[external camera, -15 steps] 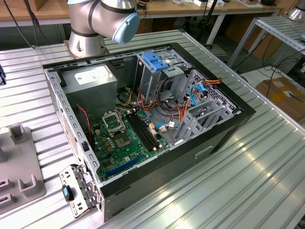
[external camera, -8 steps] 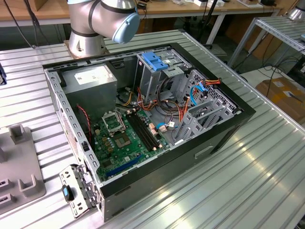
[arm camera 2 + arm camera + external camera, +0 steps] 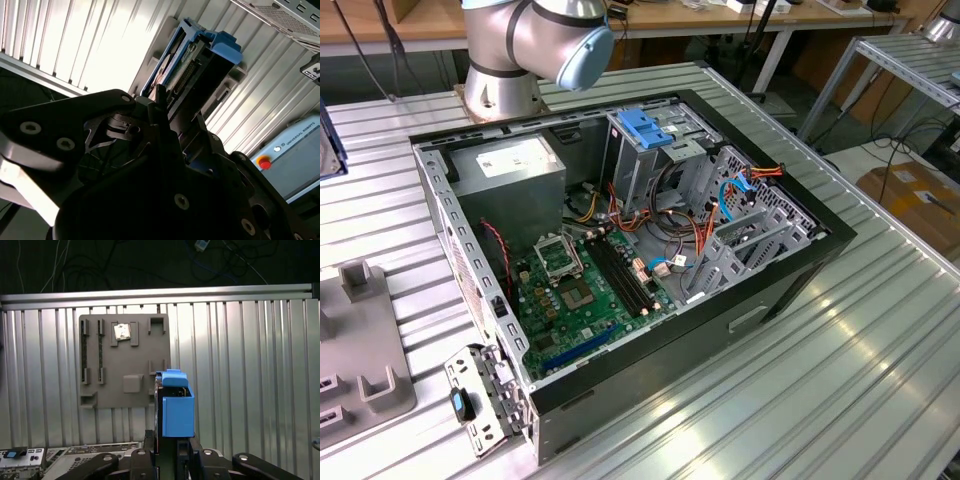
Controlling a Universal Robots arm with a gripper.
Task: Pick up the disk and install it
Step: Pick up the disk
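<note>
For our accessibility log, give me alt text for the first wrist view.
The disk, in its blue carrier, is held on edge in the gripper, above the edge of a grey fixture plate lying on the ribbed metal table.

Ribbed aluminium tabletop (image 3: 820,400), its slats running diagonally across the exterior view, with bright glare at lower right. Wooden workbench (image 3: 380,30) along the upper edge, pale legs under it. Upper right: second metal-framed table (image 3: 910,60), also slatted on top. Below that, pale floor (image 3: 850,165), a brown cardboard box (image 3: 915,195) and loose black cables (image 3: 895,150). In the first wrist view the edge rail (image 3: 160,291) borders a dark space with tangled wires (image 3: 150,265).
</note>
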